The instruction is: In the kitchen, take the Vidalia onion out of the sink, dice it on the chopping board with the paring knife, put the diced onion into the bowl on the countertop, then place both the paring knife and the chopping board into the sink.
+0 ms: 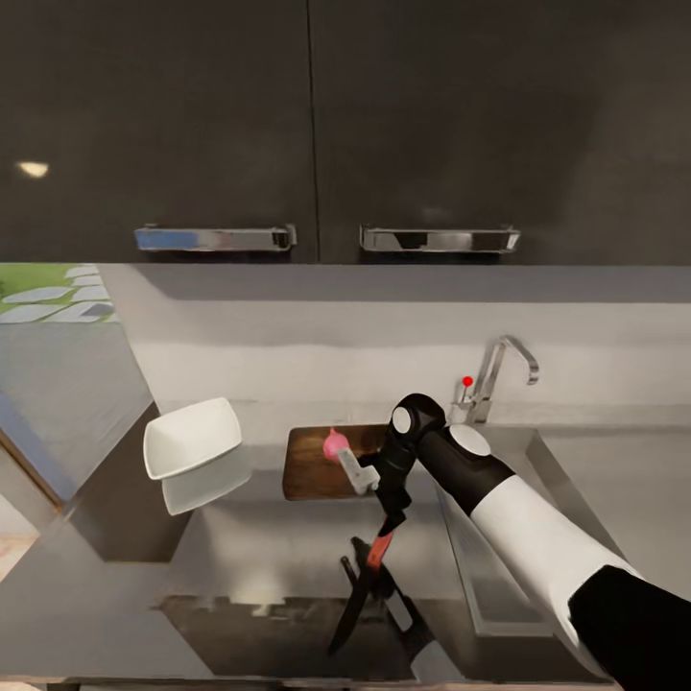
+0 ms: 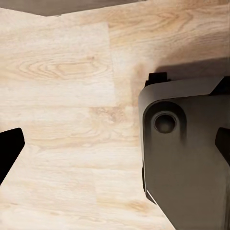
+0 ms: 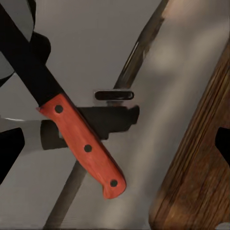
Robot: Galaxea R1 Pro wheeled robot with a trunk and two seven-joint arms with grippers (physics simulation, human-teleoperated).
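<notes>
— Where is the paring knife (image 1: 376, 557) right now?

— On the countertop (image 1: 269, 547), at six o'clock from the chopping board (image 1: 312, 463). In your right wrist view the red handle lies flat on the grey surface, just beside the board's edge, with the dark blade running away from the board.

— And your right gripper (image 1: 384, 499)?

— It hangs over the handle. The fingers (image 3: 9, 153) are spread wide, one on each side, and grip nothing.

— The left gripper (image 2: 115, 148)?

— Spread wide as well and empty, over pale wooden floor (image 2: 62, 96).

— The rest?

— The bowl (image 1: 192, 437) sits at nine o'clock from the board and the sink (image 1: 552, 470) at three o'clock. A small pink thing (image 1: 336, 445) rests on the board; you cannot tell what it is.
</notes>
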